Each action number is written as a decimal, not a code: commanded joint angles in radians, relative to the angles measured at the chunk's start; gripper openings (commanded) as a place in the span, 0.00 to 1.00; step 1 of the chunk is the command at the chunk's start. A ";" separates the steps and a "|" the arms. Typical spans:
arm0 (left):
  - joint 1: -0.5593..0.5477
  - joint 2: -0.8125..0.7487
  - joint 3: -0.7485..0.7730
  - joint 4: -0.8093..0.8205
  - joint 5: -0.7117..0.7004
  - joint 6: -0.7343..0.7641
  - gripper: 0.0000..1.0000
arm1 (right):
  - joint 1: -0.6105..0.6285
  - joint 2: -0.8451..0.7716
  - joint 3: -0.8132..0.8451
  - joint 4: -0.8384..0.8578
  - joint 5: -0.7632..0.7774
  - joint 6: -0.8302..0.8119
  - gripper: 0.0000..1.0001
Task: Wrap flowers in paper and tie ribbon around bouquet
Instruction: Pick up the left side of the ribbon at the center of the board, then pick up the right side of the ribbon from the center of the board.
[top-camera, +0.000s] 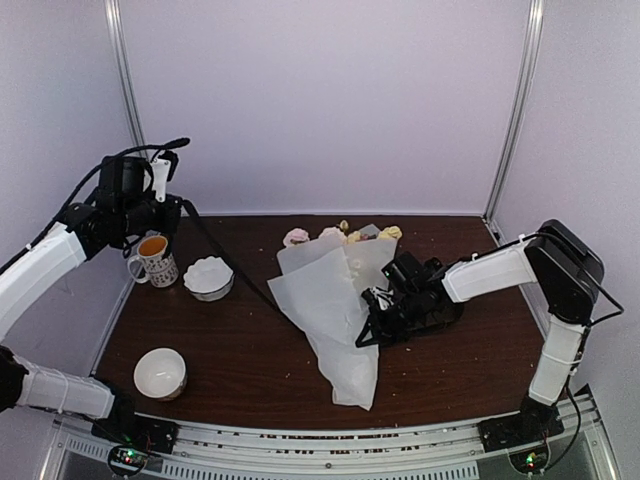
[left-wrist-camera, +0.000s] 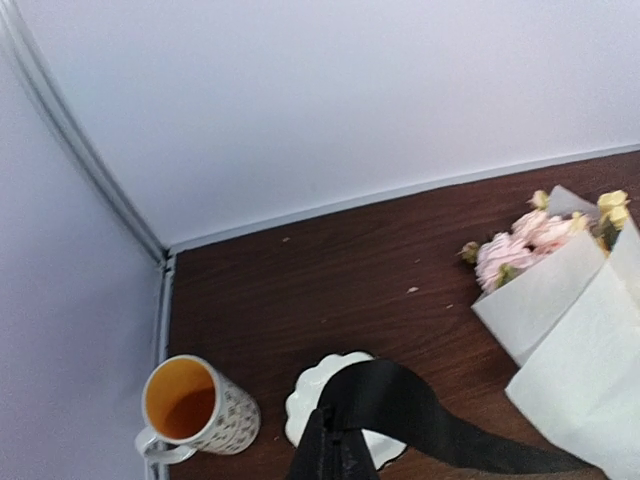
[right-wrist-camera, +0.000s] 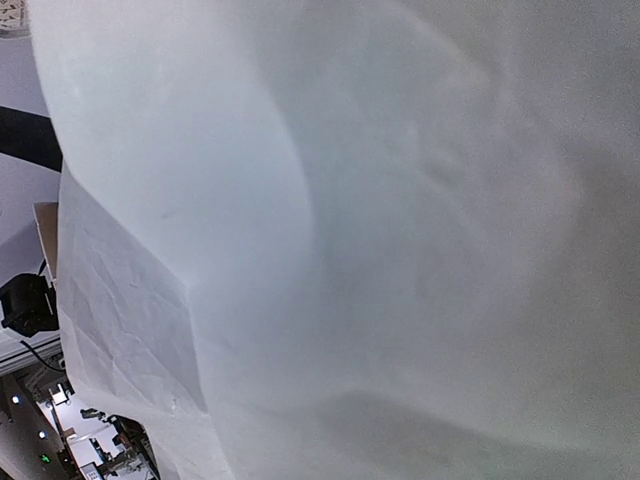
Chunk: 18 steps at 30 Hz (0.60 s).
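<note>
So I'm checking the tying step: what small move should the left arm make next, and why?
Probably swing the left gripper over the paper cone's narrow part: it holds the ribbon raised off to the side, not yet visibly wrapped.

We see a dark brown wooden table (top-camera: 250, 370) set inside a plain enclosure. A pale, lilac-tinted back wall (top-camera: 320, 100) rises behind it, with a matching left wall (top-camera: 50, 110) and right wall (top-camera: 595, 120). Thin metal posts (top-camera: 125, 90) stand in the back corners. A metal rail (top-camera: 330, 452) runs along the table's near edge. The light is soft and even.
</note>
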 joint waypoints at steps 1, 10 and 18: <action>-0.175 0.039 -0.003 0.203 0.165 0.007 0.00 | 0.006 0.030 -0.009 0.024 0.036 0.009 0.00; -0.430 0.650 0.361 0.123 0.488 -0.026 0.00 | 0.015 0.040 -0.033 0.060 0.052 0.040 0.00; -0.431 1.043 0.648 -0.097 0.504 -0.032 0.00 | 0.024 0.022 -0.046 0.069 0.084 0.057 0.02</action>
